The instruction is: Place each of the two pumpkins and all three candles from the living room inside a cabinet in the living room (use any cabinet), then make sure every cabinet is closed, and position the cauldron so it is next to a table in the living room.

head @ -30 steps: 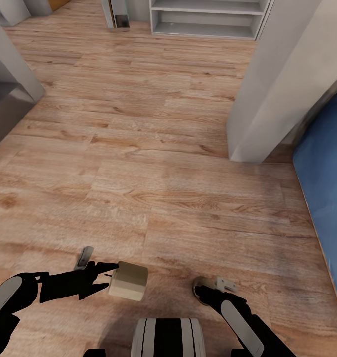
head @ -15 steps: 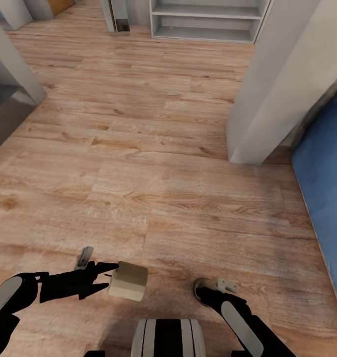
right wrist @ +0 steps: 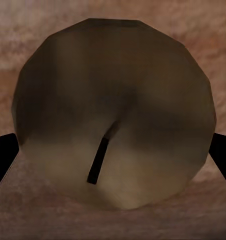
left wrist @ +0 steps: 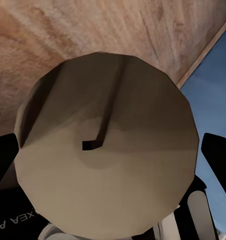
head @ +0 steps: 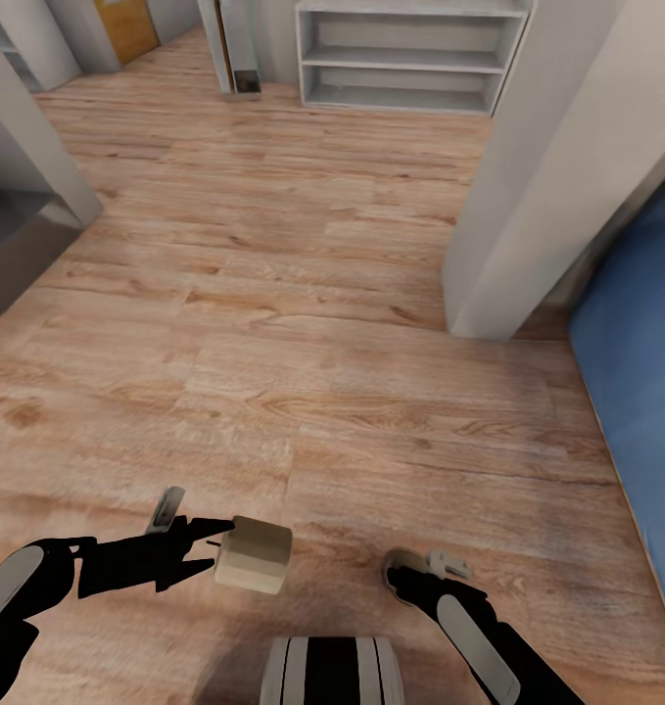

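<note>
At seven o'clock in the head view, the left hand [head: 214,551] is gripping a candle [head: 255,554]; at five o'clock, the right hand [head: 403,571] is clasping another [right wrist: 113,117]. Stowing both, the pumpkins, and the cauldron placement are apparently remaining.
</note>
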Tool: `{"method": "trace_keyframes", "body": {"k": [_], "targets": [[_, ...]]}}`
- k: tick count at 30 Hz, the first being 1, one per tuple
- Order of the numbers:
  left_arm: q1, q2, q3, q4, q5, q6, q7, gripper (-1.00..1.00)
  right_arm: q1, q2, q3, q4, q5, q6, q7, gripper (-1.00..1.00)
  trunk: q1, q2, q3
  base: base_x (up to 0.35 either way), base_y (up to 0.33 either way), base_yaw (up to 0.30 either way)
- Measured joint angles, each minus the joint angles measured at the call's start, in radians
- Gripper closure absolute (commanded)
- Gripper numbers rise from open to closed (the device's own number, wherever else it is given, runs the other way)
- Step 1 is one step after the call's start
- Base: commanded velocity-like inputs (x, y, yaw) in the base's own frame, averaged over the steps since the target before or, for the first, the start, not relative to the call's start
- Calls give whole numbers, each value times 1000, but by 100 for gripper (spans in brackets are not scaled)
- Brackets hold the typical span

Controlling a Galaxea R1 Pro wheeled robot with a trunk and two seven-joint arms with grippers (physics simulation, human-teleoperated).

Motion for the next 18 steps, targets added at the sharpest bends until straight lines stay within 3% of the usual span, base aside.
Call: {"method": "trace_keyframes", "body": {"k": [6,12,16,18], "targets": [[-1,0,0,1,-5,0,1,100,0,0,-1,-2,0,0,0,100,-3,1,23,0,0,0],[-1,3,6,4,-37,-2,9,100,0,0,-3,-30,-1,5,-2,100,-5,3,46,0,0,0],[-2,1,10,5,-131,-3,12,100,0,0,-3,-83,-1,13,-9,100,-7,4,62,0,0,0],[-4,0,13,5,-215,-3,12,100,-5,0,-3,-104,-2,18,-6,100,-8,4,70,0,0,0]]}}
